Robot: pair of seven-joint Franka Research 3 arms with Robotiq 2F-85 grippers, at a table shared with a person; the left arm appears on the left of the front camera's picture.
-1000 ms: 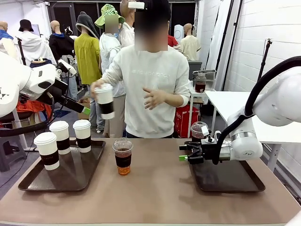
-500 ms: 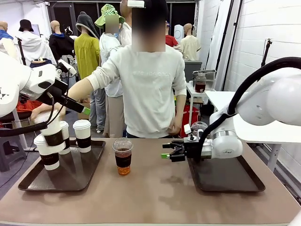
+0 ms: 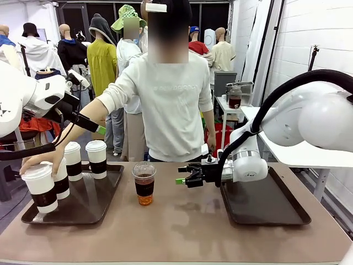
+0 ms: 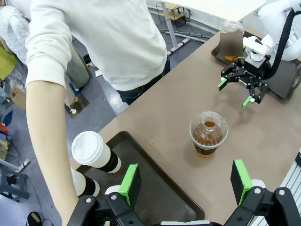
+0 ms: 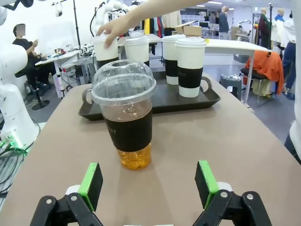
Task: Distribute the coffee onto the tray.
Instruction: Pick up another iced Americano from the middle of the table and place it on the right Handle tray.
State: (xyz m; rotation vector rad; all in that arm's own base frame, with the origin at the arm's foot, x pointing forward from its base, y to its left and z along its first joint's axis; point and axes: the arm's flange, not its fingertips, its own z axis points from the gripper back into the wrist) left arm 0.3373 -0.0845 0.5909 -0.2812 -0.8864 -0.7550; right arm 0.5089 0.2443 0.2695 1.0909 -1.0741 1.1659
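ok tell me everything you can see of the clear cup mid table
A clear plastic cup with a clear dome lid and a black band round its middle, holding brown liquid. It stands upright on the bare table between the two trays, touched by nothing; the robot's right hand, open, points at it.

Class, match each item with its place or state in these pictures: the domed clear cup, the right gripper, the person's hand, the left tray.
Items:
1. domed clear cup
2. right gripper
3. person's hand
4. left tray

Places or states:
A. open, holding nothing
B. resting on the lid of a paper cup
C. standing on the bare table, on no tray
D. carrying several white-lidded cups

Pairs: 1-C, 2-A, 3-B, 4-D
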